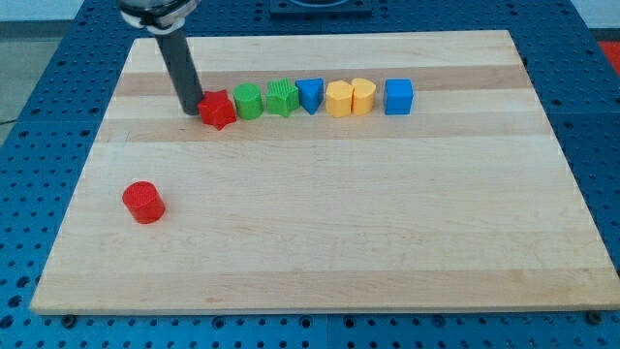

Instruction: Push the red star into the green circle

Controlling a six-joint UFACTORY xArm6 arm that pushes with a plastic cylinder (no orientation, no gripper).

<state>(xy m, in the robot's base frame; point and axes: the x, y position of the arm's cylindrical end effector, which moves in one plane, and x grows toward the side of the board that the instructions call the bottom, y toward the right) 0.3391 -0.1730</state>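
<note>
The red star (219,110) lies near the view's top left of the wooden board, touching or almost touching the green circle (249,101) on its right. My tip (191,109) stands right against the red star's left side. The dark rod rises from it toward the view's top.
A row runs to the view's right of the green circle: a green block (282,98), a blue block (310,94), a yellow block (339,98), a yellow block (363,96) and a blue cube (398,97). A red cylinder (143,202) sits at the lower left. The wooden board (320,242) rests on a blue perforated table.
</note>
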